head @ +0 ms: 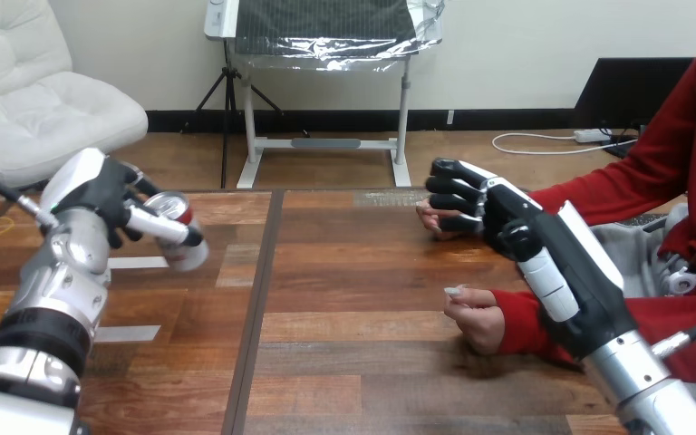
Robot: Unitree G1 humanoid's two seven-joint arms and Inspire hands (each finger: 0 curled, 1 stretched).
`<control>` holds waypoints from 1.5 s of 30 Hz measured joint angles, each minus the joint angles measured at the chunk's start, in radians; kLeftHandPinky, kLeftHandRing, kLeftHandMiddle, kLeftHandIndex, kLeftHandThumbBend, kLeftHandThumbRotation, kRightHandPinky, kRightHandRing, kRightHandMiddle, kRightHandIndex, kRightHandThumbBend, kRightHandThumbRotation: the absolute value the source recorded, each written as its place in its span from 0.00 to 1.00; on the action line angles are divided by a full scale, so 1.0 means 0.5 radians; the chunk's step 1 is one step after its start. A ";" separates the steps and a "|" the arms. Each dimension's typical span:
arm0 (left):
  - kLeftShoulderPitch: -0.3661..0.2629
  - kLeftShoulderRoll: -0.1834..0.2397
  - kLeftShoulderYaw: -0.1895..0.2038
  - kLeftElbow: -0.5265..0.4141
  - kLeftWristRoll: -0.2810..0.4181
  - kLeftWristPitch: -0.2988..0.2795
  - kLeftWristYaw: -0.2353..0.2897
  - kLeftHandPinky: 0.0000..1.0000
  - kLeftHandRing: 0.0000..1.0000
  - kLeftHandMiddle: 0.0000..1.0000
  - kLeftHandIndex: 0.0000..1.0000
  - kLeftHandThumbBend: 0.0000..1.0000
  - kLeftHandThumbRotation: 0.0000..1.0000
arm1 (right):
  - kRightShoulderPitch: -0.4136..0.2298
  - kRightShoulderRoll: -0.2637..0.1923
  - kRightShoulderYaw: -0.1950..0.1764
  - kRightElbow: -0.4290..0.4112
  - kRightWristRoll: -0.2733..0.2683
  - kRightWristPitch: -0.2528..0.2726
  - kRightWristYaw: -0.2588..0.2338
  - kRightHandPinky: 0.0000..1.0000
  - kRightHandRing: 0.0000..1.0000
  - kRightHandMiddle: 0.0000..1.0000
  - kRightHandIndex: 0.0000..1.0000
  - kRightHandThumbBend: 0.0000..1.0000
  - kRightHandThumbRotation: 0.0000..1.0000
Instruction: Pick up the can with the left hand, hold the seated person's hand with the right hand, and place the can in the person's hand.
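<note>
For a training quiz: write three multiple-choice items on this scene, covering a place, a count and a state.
1. The can is: A on the table; B in the person's hand; C in the left hand.
2. Person's hands showing: A two; B one; C three.
3. The right hand is: A flat on the table; B open in the air; C holding the can.
Key: C, fingers wrap it; A, far hand plus near fist; B, it hovers, holding nothing.

The head camera looks forward and down across the wooden table from close above it
</note>
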 measured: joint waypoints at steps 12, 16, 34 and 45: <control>0.154 0.001 0.027 -0.346 0.001 0.156 -0.157 0.28 0.35 0.42 0.44 0.76 0.00 | -0.050 -0.169 -0.001 0.208 -0.255 -0.046 -0.089 0.77 0.84 0.86 0.84 0.96 0.97; 0.216 0.005 0.033 -0.448 0.001 0.198 -0.216 0.29 0.35 0.42 0.44 0.75 0.00 | -0.063 -0.224 0.000 0.281 -0.315 -0.046 -0.099 0.73 0.83 0.86 0.85 0.97 0.94; 0.497 0.043 0.048 -0.851 0.001 0.337 -0.455 0.31 0.36 0.42 0.43 0.74 0.00 | -0.187 -0.429 0.015 0.612 -0.481 -0.054 -0.098 0.65 0.80 0.85 0.85 1.00 0.74; 0.625 0.078 0.050 -1.061 0.000 0.404 -0.582 0.29 0.35 0.41 0.43 0.75 0.00 | -0.331 -0.516 0.041 0.755 -0.562 -0.054 -0.047 0.64 0.80 0.85 0.87 1.00 0.65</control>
